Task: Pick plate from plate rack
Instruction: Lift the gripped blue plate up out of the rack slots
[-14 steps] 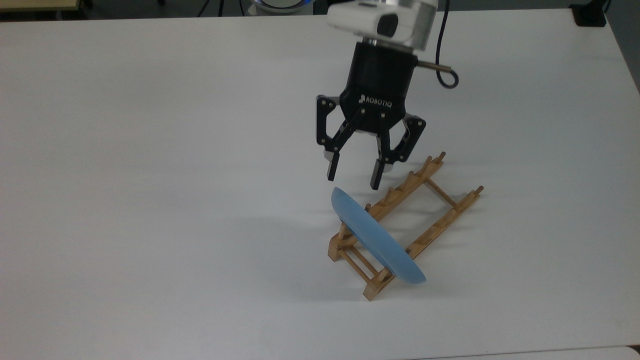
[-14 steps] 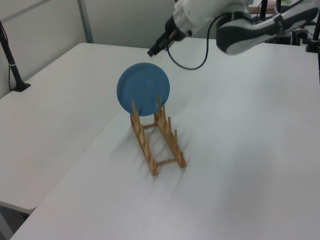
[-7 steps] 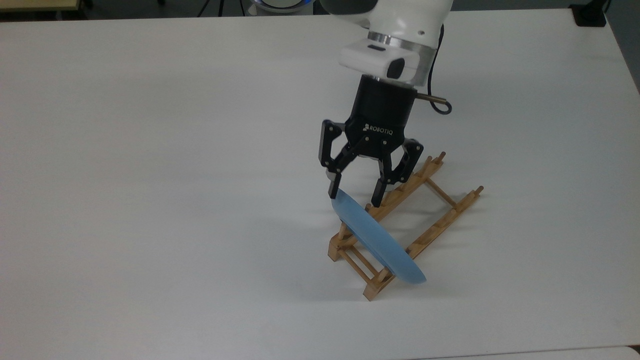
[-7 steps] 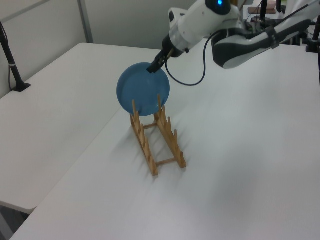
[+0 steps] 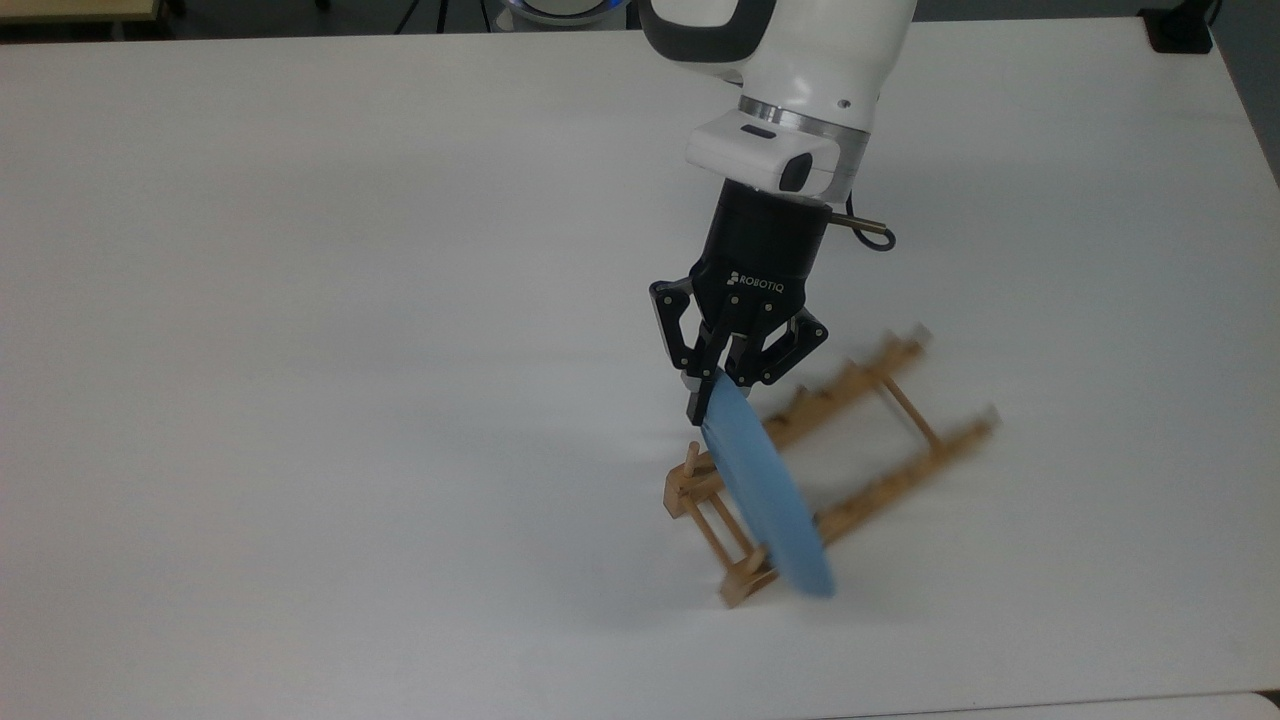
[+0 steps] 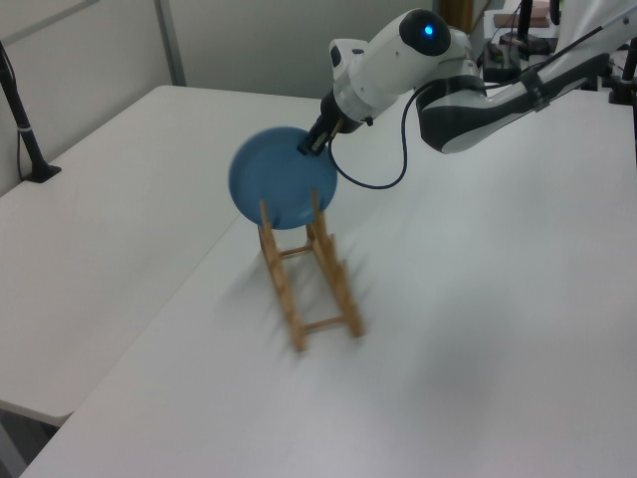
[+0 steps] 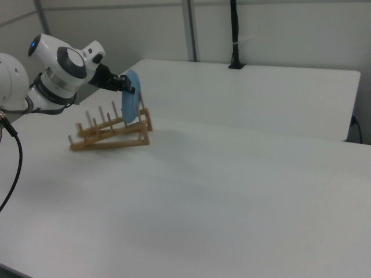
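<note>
The light-blue plate [image 5: 765, 495] stands on edge at the near end of the wooden plate rack [image 5: 870, 400], between its pegs. My gripper [image 5: 712, 385] comes down from above and is shut on the plate's upper rim. In the left view the plate [image 6: 282, 189] faces the camera above the rack [image 6: 309, 289], with the gripper [image 6: 311, 145] at its upper right edge. In the right view the plate [image 7: 128, 104] appears edge-on, the gripper [image 7: 126, 86] pinches its top, and the rack [image 7: 107, 133] looks tilted, its plate end raised. The rack is blurred.
The white table [image 5: 300, 300] spreads wide around the rack. A black cable [image 5: 875, 232] loops beside the wrist. A black clamped post [image 6: 30, 129] stands at the left view's left edge, and a black pole [image 7: 235, 35] rises at the table's far edge in the right view.
The gripper came down onto the plate's top rim and went from open to shut on it. The plate has turned slightly and the rack has swung with it.
</note>
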Motion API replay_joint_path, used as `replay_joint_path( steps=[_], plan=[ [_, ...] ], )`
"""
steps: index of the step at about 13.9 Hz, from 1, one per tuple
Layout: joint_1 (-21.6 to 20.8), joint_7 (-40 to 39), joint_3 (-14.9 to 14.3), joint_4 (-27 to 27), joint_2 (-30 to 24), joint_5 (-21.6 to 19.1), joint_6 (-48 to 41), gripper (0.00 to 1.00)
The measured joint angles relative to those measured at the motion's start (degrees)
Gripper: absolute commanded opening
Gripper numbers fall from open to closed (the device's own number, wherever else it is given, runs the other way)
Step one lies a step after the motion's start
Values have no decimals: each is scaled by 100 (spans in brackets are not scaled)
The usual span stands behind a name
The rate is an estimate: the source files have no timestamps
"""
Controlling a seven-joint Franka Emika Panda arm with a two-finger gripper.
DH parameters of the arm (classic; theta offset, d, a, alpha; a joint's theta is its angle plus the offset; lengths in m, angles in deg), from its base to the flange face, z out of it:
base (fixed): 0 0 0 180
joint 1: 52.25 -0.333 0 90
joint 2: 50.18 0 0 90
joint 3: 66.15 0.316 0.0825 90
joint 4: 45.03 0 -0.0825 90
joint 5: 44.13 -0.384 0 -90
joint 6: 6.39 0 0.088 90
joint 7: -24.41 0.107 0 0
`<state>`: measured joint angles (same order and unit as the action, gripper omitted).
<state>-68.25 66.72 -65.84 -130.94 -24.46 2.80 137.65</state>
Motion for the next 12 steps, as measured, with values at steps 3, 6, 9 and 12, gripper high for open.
replay_joint_path(
  steps=[3,6,9,12],
  plan=[
    [3,13,5,20,-4,1,0,0],
    [16,43,5,50,-75,1,0,0],
    [91,104,-1,80,-385,-281,-1,0],
    [305,-497,-8,19,-929,-1527,-523,0]
  ],
)
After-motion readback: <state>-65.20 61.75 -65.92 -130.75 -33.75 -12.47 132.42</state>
